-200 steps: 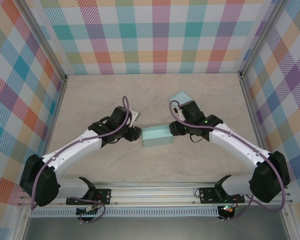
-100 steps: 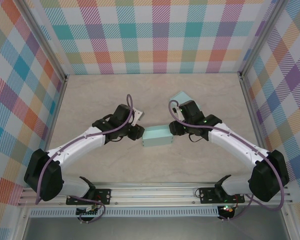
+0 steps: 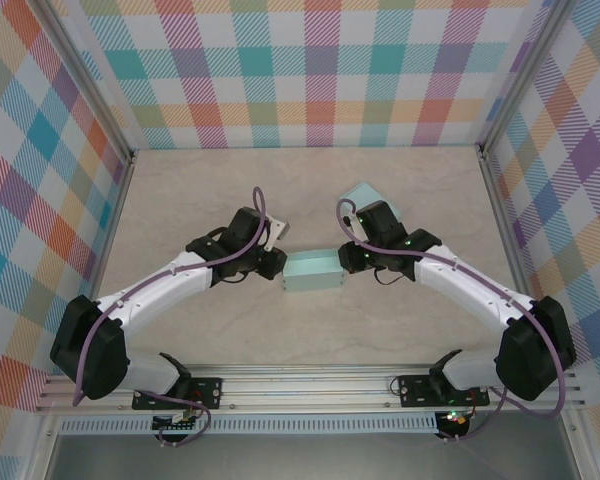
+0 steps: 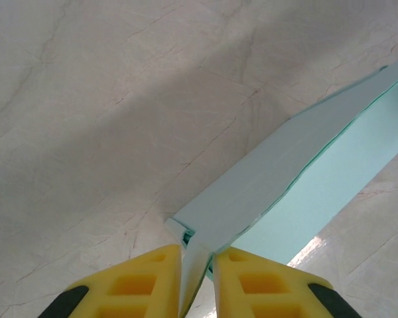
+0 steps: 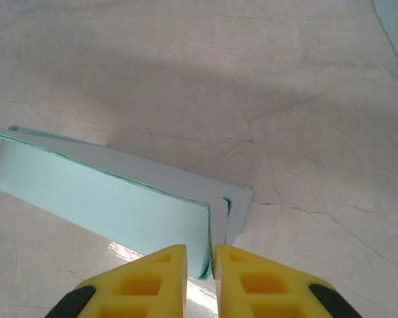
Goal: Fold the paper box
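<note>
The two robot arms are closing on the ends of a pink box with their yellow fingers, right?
Not pink: the box is pale teal, as the top view shows. The rest holds: the left fingers and the right fingers are yellow and are closing on its two ends.

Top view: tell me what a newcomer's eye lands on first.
The pale green box at the middle of the table, flanked on either side by the left claw and the right claw, each still partly open around one thin end of it. Next, the bright checked walls standing round the table on three sides.
</note>
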### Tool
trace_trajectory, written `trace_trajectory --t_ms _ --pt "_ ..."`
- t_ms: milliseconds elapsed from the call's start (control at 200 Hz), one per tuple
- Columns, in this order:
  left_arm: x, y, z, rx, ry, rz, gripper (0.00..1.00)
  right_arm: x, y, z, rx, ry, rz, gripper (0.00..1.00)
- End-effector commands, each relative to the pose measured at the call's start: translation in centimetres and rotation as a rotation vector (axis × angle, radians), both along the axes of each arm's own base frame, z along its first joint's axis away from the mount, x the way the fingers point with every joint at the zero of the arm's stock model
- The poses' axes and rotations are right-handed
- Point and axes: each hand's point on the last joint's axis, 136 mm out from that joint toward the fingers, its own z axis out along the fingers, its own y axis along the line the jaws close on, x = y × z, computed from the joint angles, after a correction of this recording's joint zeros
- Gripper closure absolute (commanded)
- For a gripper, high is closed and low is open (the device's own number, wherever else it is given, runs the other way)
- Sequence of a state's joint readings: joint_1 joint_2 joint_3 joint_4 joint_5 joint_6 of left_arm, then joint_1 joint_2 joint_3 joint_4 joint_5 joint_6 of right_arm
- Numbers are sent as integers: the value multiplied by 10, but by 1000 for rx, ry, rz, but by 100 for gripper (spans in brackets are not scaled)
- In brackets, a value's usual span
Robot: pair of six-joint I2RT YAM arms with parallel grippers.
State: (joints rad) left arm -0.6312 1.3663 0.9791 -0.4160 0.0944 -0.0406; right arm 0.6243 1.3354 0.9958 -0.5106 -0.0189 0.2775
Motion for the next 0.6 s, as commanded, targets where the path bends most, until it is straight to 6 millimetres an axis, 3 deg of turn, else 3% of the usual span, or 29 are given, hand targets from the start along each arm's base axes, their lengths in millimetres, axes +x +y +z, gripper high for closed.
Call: trace_trajectory --t_ms 0,225,595 --pt "4 -5 14 -69 21 43 82 -6 7 4 51 10 7 84" --pt "2 -14 19 -167 60 86 86 -5 11 3 72 24 -4 87" --pt "1 -15 7 -207 131 171 85 -4 18 5 109 35 -7 89"
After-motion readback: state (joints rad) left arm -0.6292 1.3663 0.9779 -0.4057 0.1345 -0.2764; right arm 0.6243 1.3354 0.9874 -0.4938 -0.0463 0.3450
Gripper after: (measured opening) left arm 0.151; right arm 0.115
